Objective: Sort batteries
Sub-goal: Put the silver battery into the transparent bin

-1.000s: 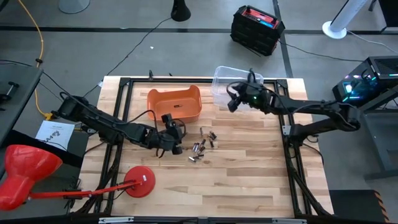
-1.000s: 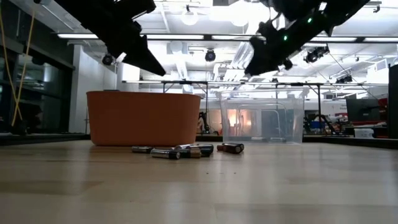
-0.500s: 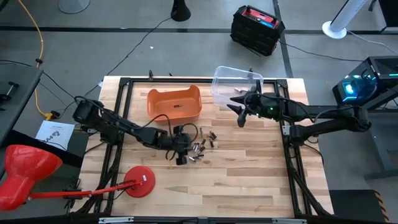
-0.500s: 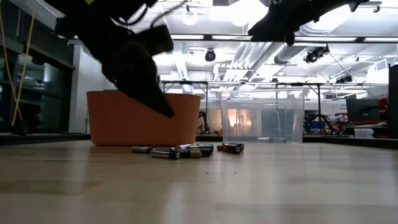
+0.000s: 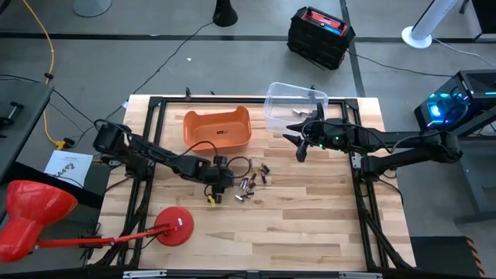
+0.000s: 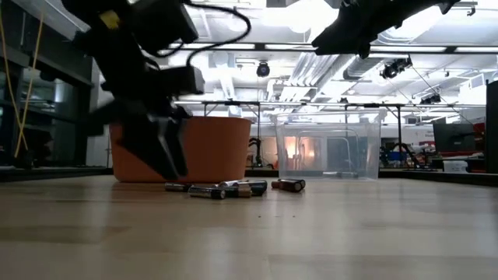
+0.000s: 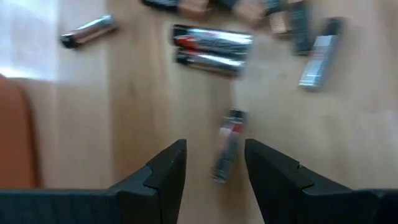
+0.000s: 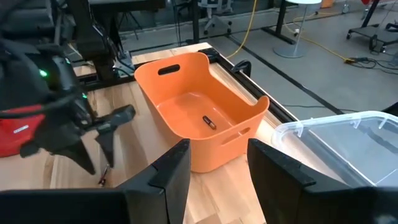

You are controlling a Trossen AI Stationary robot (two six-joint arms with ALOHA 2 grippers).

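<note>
1. From the high view we see the wooden surface (image 5: pixel 310 209) with an orange bin (image 5: pixel 218 129) and, at its 3 o'clock, a clear bin (image 5: pixel 293 105). The batteries (image 5: pixel 249 184) lie loose on the wood at the orange bin's 5 o'clock. The left pincer (image 5: pixel 212 194) sits low at 9 o'clock of that cluster. The right pincer (image 5: pixel 299 142) hovers at 5 o'clock of the clear bin, well apart from the cells.

2. In the low view we see the batteries (image 6: pixel 233 187) lying flat in a short row before the orange bin (image 6: pixel 210 148), with the clear bin (image 6: pixel 330 148) beside it. The left pincer (image 6: pixel 159 152) reaches nearly to the wood near the row's end; the right arm crosses high overhead.

3. In the left wrist view we find the left pincer (image 7: pixel 214 168) released, its fingers (image 7: pixel 165 174) spread, with one silvery battery (image 7: pixel 227 144) lying in the gap ahead, ungrasped. Two more cells (image 7: pixel 211 45) lie side by side beyond it, and others are scattered farther off.

4. In the right wrist view we see the right pincer (image 8: pixel 217 168) released and holding nothing, looking across at the orange bin (image 8: pixel 202 118), where one small dark battery (image 8: pixel 209 122) rests on the floor. The clear bin (image 8: pixel 348 143) is close by.
</note>
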